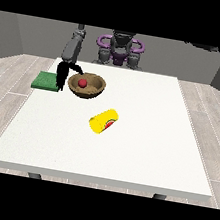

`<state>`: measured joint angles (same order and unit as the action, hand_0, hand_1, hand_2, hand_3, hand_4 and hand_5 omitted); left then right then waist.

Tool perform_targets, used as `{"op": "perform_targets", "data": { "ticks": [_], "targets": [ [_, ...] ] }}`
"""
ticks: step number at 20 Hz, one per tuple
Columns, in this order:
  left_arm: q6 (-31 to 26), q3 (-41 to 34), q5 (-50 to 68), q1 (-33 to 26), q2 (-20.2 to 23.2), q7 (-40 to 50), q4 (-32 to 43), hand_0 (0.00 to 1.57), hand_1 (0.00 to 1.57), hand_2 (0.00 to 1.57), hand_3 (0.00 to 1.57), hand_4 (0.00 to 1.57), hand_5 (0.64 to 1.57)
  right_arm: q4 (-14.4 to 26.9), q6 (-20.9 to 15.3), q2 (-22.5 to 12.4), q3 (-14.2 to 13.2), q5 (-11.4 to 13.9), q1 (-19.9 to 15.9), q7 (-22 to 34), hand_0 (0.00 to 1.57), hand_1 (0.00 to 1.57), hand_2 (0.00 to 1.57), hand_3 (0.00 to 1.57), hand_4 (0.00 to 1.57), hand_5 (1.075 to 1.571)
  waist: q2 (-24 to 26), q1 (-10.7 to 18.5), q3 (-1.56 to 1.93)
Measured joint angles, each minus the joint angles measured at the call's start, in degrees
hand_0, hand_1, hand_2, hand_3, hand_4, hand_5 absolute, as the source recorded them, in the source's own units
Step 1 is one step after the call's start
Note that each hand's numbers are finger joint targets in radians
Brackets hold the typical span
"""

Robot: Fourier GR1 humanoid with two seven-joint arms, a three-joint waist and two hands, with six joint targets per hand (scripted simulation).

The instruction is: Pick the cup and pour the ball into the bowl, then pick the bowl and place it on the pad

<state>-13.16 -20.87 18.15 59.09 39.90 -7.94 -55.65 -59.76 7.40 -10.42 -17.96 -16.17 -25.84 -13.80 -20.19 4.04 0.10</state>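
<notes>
While the ball (pixel 82 82) sits in the bowl (pixel 87 86), the cup (pixel 103 121) apparently lies toppled.

One arm reaches out at the upper left.
Its black hand (pixel 62 75) hangs down, fingers pointing downward.

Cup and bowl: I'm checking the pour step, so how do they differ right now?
The cup is yellow and lies on its side near the table's middle; the bowl is brown, wider, and sits upright. The bowl holds the red ball; the cup holds none. Only the bowl has a hand beside it. Both rest on the table.
</notes>
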Motion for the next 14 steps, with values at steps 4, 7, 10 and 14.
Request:
{"op": "perform_targets", "data": {
  "ticks": [4, 7, 10, 14],
  "targets": [
    [-0.7, -0.6, 1.2, 0.8, 1.2, 1.5, -0.4, 0.0, 0.0, 0.0, 0.0, 0.0, 1.536, 5.8, 0.4, -0.5, -0.9, -0.9, -3.3, -0.3, 0.0, 0.0, 0.0, 0.0, 0.4, 1.571, -0.2, -0.1, -0.03],
    [-1.3, -0.8, 2.2, 1.2, 1.9, 2.7, -1.7, 0.0, 0.0, 0.0, 0.0, 0.0, 1.528, 8.8, 1.2, -1.0, -1.7, -1.4, -4.5, -2.4, 0.0, 0.0, 0.0, 0.0, 0.38, 1.571, -0.6, 0.7, -0.44],
    [-1.2, -1.2, 2.7, 1.8, 2.8, 3.4, -2.5, 0.0, 0.0, 0.0, 0.0, 0.0, 1.529, 10.2, 1.4, -1.4, -1.8, -0.9, -5.5, -4.5, 0.0, 0.0, 0.0, 0.0, 0.31, 1.568, -1.3, 0.9, -0.87],
    [-1.0, -1.3, 3.5, 2.8, 3.5, 4.7, -4.2, 0.0, 0.0, 0.0, 0.0, 0.0, 1.53, 12.2, 1.4, -1.1, -2.1, -0.7, -6.2, -7.5, 0.0, 0.0, 0.0, 0.0, 0.29, 1.566, -2.1, 1.5, -1.12]
  ]
}}
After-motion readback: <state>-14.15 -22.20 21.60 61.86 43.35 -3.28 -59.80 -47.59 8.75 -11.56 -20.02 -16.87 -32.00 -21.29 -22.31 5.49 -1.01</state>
